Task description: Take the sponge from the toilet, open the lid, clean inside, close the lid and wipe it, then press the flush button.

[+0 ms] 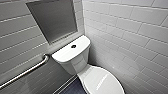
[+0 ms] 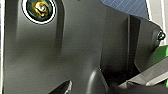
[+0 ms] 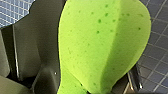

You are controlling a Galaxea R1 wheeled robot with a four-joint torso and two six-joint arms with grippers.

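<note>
Right jaws grasp the sponge [image 3: 100, 45], its long axis running out from them; lid [image 1: 102, 81] down, ahead and below; left jaws' state I cannot tell.

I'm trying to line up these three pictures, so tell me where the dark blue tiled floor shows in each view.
Head view: the floor is a dark patch at the bottom edge, left of the toilet.
Left wrist view: a blue strip beyond the robot's dark plate.
Right wrist view: blue tiles behind the sponge, on both sides of it.
Shared landmark: the floor's pale grout lines.
</note>
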